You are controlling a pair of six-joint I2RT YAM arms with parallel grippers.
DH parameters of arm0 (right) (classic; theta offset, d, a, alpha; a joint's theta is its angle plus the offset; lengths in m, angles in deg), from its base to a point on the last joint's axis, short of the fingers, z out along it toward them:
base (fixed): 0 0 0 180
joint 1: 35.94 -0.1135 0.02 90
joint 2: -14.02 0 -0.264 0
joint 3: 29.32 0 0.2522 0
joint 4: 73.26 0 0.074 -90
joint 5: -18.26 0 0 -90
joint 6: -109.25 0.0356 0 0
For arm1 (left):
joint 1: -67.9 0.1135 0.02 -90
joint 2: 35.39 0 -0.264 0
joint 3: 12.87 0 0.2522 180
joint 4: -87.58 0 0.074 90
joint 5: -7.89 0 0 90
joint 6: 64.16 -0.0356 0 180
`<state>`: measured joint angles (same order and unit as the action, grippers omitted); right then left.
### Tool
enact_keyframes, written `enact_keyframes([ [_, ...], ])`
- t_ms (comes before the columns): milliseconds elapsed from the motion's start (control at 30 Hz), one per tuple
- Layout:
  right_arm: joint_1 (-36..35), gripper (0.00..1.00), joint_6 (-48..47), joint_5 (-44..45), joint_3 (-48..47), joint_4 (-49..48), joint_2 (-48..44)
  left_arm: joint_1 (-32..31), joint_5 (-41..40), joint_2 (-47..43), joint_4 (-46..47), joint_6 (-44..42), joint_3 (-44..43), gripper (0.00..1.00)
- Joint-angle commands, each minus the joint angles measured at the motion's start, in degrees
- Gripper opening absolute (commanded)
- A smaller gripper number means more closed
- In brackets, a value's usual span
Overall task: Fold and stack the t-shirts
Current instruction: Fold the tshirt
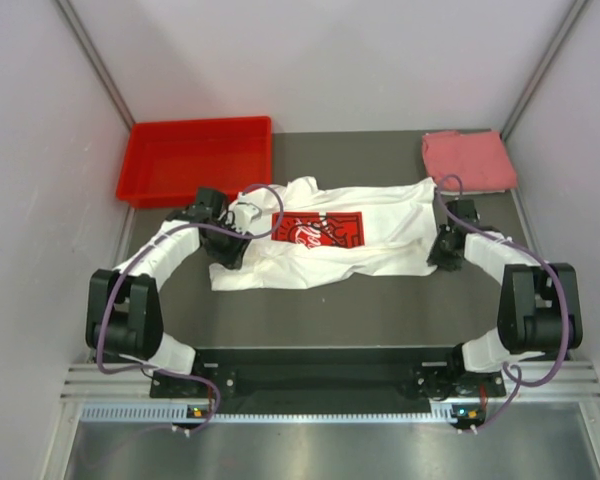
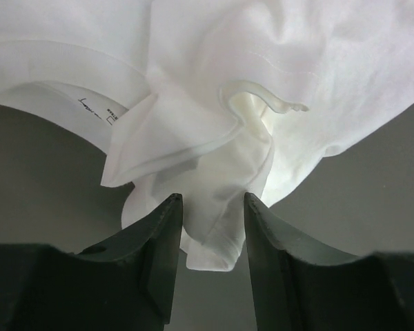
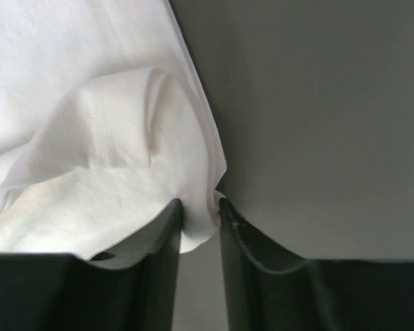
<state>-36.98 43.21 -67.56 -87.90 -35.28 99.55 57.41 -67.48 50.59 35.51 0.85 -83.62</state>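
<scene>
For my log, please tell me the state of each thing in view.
white t-shirt: unfolded, spread out, wrinkled, logo up
pink t-shirt: folded, lying apart
red bin: empty
left tool: closing on bunched cloth of the white t-shirt
right tool: closing on its opposite edge

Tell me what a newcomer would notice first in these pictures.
A white t-shirt with a red printed logo lies stretched across the middle of the table, with the left fingers and the right fingers each closing on cloth at one end. Behind it, a red plastic bin sits at the far left and a folded pink t-shirt at the far right.
</scene>
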Motion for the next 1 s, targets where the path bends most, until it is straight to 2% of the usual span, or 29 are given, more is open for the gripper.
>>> enact_keyframes([
  [0, 0.6, 0.25, 0.4, -2.6, 2.3, -2.3, 0.2, 0.4, 2.9, -3.3, -3.1, -0.6, 0.2, 0.46],
  [33, 0.6, 0.21, 0.3, -2.7, 2.4, -1.9, -0.1, 0.5, 2.7, -3.4, -3.6, -0.5, 0.1, 0.45],
  [133, 0.5, 0.05, 0.5, -2.5, 2.5, -0.6, -1.2, 0.6, 2.2, -3.4, -6.4, -0.8, 0.0, 0.27],
  [167, 0.6, 0.03, 0.6, -2.1, 2.3, -0.1, -1.6, 0.6, 2.2, -3.4, -8.1, -1.3, 0.1, 0.03],
  [200, 0.7, 0.00, 0.6, -1.7, 2.2, 1.6, -2.6, 0.6, 2.2, -3.8, -8.8, -1.8, 0.2, 0.00],
  [333, 2.3, 0.00, 0.1, 0.0, 1.3, 6.8, -6.2, 1.5, -0.2, -7.0, -12.7, -7.3, 1.4, 0.00],
  [467, 2.6, 0.00, -0.7, -1.9, 0.2, 12.0, -7.8, 3.7, -1.6, -11.4, -18.9, -14.1, 2.6, 0.00],
  [667, 3.4, 0.00, -1.8, -1.0, -1.0, 18.5, -9.9, 4.2, -3.0, -11.7, -31.1, -24.3, 4.2, 0.00],
  [733, 3.4, 0.00, -1.9, -2.3, 0.1, 19.0, -9.7, 4.2, -2.4, -11.0, -31.0, -26.5, 5.8, 0.00],
  [867, 3.4, 0.00, -1.6, -2.8, 2.6, 18.0, -8.9, 4.2, -3.1, -9.7, -25.3, -25.7, 7.5, 0.01],
  [967, 3.4, 0.00, -1.5, -2.3, 2.4, 18.6, -8.9, 4.2, -3.5, -9.3, -23.0, -24.0, 7.4, 0.12],
])
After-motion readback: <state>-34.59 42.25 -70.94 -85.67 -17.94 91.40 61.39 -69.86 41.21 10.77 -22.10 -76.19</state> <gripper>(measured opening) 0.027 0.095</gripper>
